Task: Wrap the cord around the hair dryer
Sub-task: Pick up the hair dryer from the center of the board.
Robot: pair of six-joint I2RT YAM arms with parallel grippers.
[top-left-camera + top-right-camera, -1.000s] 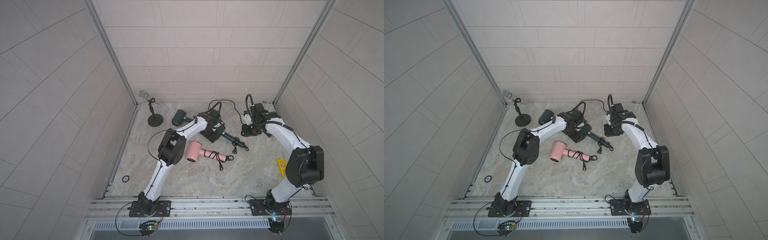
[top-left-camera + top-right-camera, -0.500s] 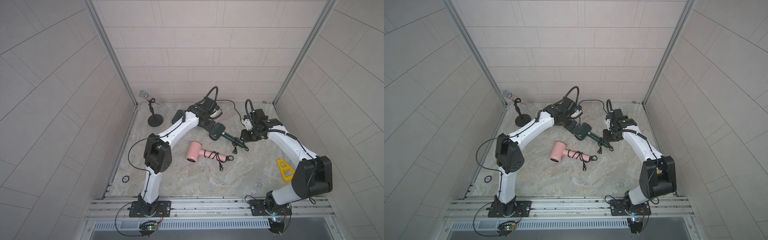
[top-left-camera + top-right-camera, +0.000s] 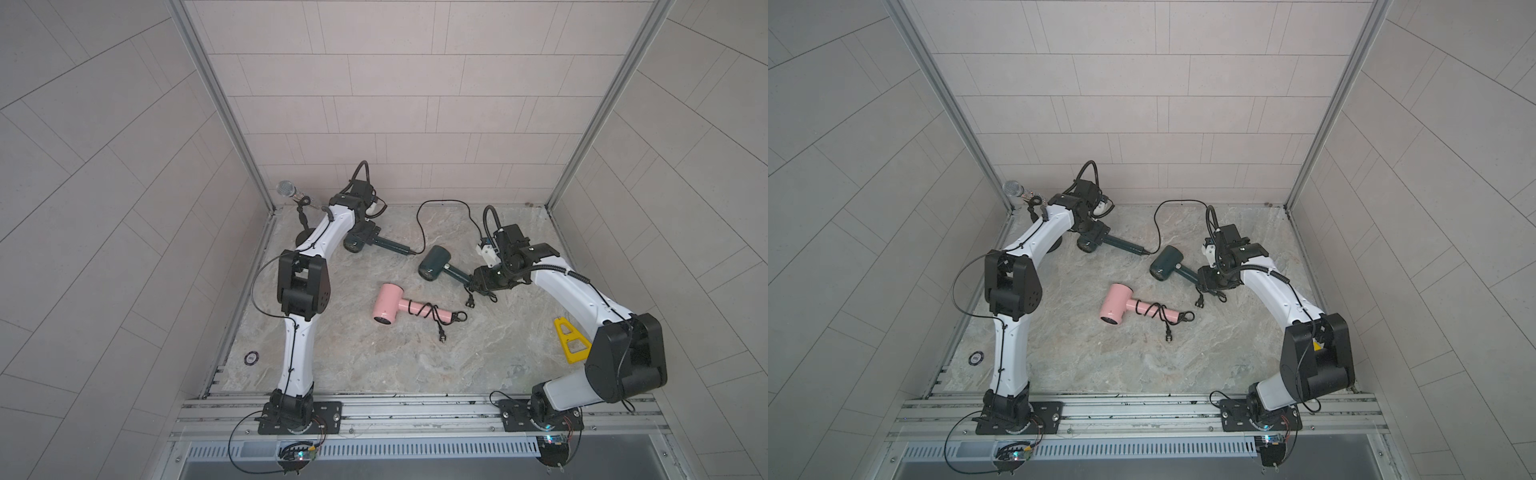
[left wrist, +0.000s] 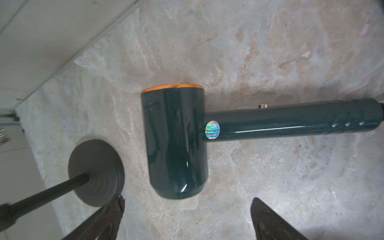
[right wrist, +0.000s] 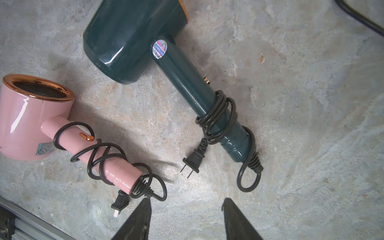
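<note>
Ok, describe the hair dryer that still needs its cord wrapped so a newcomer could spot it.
Find the microphone stand in the back left corner. Right beside its base lies a dark green hair dryer. Unlike the other green dryer and the pink dryer, whose cords coil round their handles, its black cord trails loose across the floor.

The left wrist view's edge cuts off the left gripper's fingers and, ahead of them, the handle end of the far teal dryer. The stand beside one finger is blurred. In both top views the right gripper hides the handle end of the near teal dryer.
</note>
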